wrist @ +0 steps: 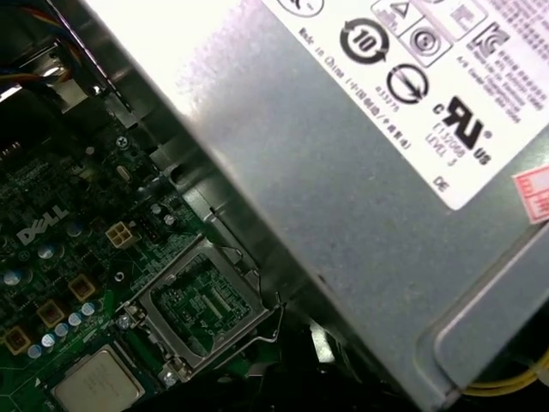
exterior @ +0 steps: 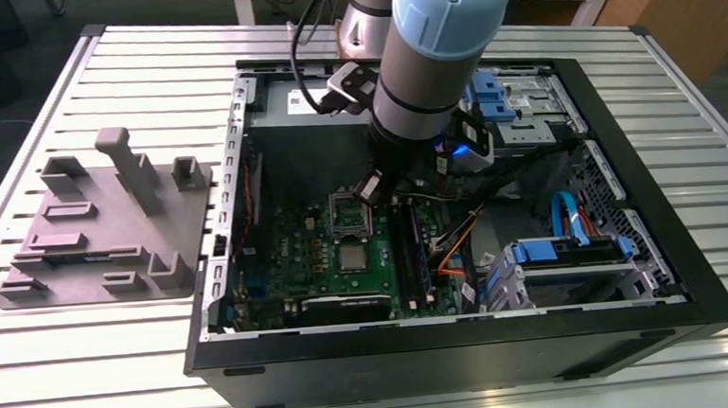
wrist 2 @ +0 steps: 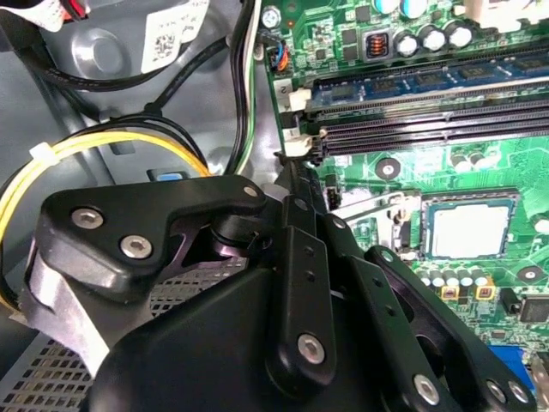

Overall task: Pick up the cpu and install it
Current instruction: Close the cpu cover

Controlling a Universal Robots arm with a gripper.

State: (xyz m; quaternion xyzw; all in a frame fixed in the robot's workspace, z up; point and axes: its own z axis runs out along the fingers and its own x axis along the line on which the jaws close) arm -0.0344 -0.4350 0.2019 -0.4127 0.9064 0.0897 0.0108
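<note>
Here, one cpu (exterior: 352, 255) is lying flat on the green board (exterior: 298, 251) just below the centre of the exterior view, with the one open socket (exterior: 349, 214) directly above it in the frame, while the one gripper (exterior: 374, 190) is hanging close by that socket's upper right corner, fully shut with nothing in it.

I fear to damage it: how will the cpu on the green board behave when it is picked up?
The cpu is a thin flat square, so probably stiff and light. Its smooth metal top may be slippery, and lying flat on the motherboard it offers little edge to catch. It should not roll.
</note>
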